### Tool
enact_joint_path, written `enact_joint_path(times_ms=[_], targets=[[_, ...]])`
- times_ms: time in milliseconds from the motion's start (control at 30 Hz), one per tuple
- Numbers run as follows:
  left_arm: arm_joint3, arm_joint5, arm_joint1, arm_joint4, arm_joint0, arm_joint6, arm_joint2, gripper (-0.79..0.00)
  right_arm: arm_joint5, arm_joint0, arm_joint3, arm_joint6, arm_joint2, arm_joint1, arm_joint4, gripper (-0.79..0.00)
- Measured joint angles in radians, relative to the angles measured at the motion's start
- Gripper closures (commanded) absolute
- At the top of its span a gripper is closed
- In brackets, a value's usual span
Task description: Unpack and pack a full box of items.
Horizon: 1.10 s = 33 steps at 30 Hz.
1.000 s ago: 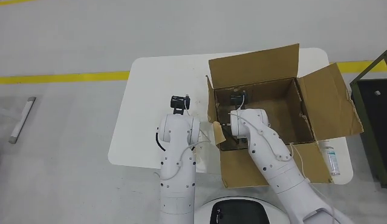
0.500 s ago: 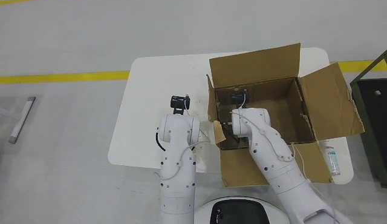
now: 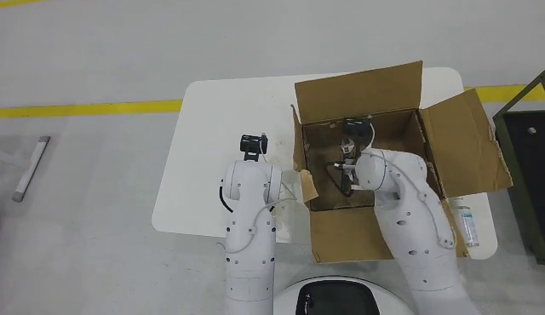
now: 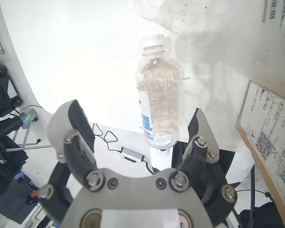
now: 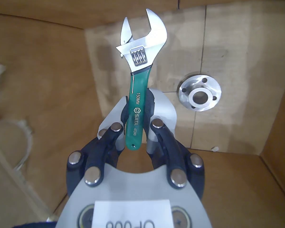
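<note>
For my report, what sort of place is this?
Probably a factory or warehouse floor: a yellow line on a grey floor, a shipping box on a table, with a wrench and a flange inside.

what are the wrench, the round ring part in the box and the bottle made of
The wrench has a bright polished metal head, probably steel, judging by its mirror-like shine. Its handle carries a glossy green coating, likely plastic or rubber. The flange looks like bare machined metal, silvery with glare; steel or aluminium cannot be told. The bottle is thin clear plastic, see-through and crinkled.
</note>
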Motion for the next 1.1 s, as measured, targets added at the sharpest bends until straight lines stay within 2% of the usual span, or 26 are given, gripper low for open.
enact_joint_path(times_ms=[200,367,467,667,1100], targets=[[0.0,0.0,0.0,0.0,0.0,0.0,0.0,-0.785,-0.1,-0.076,-0.114,-0.037,0.216,0.012,0.423,0.0],[0.0,0.0,0.0,0.0,0.0,0.0,0.0,-0.785,-0.192,-0.112,-0.057,-0.02,0.391,0.026,0.832,0.0],[0.0,0.0,0.0,0.0,0.0,0.0,0.0,-0.785,-0.226,-0.115,-0.005,0.008,0.44,0.037,0.971,0.0],[0.0,0.0,0.0,0.0,0.0,0.0,0.0,-0.785,-0.259,-0.106,0.056,0.02,0.453,0.06,1.099,0.0],[0.0,0.0,0.0,0.0,0.0,0.0,0.0,-0.785,-0.257,-0.105,0.062,0.018,0.451,0.063,1.103,0.0]])
